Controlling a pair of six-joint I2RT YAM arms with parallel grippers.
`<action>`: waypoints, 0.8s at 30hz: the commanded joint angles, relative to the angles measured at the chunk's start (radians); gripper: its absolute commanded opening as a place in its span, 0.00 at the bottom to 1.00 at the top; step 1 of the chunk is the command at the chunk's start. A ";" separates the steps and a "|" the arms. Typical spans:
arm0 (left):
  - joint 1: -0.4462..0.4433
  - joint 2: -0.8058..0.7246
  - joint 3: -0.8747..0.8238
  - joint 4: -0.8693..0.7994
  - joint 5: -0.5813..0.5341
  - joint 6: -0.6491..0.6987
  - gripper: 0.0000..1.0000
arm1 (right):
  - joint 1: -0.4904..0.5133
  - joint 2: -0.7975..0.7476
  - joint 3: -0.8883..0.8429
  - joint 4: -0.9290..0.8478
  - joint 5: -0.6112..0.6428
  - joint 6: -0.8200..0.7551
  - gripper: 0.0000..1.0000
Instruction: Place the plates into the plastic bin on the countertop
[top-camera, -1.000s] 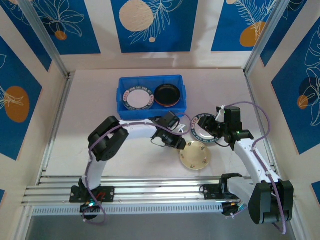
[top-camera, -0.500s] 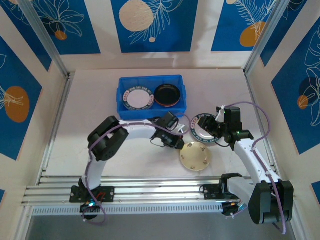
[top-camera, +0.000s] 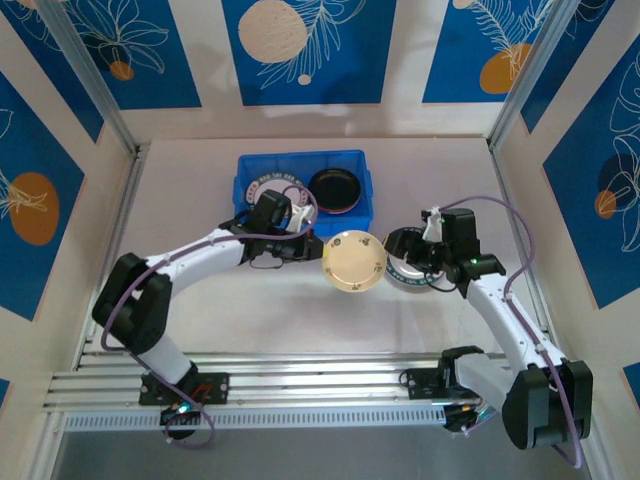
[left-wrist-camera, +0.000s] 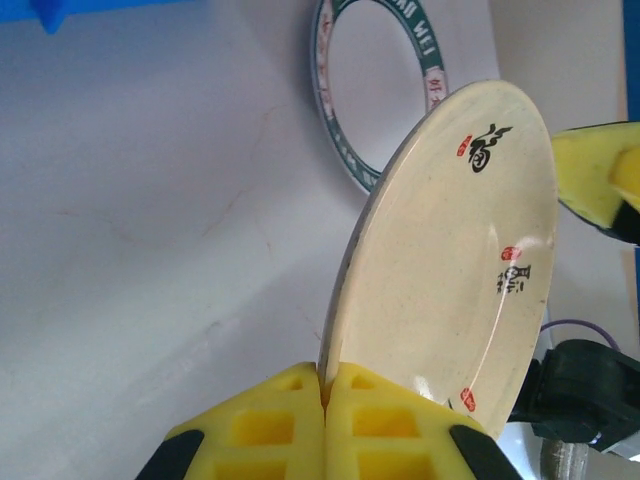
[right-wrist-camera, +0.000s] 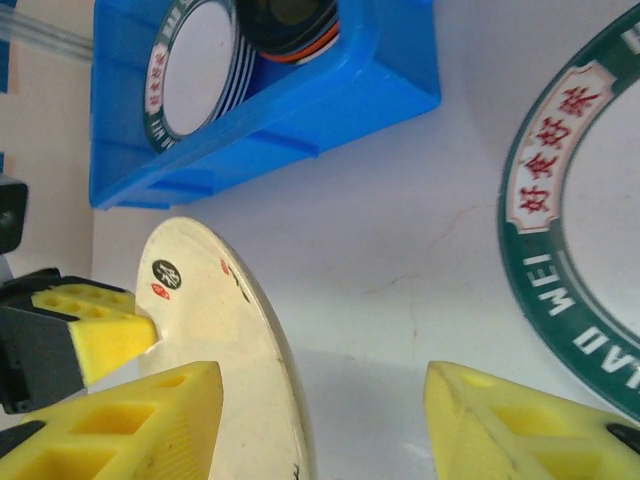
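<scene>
Yellow pads (left-wrist-camera: 270, 430) of the left gripper (left-wrist-camera: 322, 385) pinch the rim of the cream plate (top-camera: 354, 261), holding it tilted above the countertop (top-camera: 190, 190) at 5 o'clock of the plastic bin (top-camera: 300, 157), the arm stretched toward 3 o'clock. The right gripper (right-wrist-camera: 322, 375), jaws spread, hovers by a green-rimmed plate (right-wrist-camera: 545, 250).
</scene>
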 joint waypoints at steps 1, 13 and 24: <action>0.007 -0.029 0.015 -0.037 -0.011 0.003 0.00 | 0.028 0.038 0.041 0.010 -0.049 -0.001 0.56; 0.034 -0.051 0.033 -0.002 0.012 -0.030 0.00 | 0.100 0.216 0.107 0.070 -0.136 -0.007 0.20; 0.059 -0.031 0.028 0.049 0.005 -0.080 0.35 | 0.105 0.242 0.123 0.205 -0.167 0.048 0.00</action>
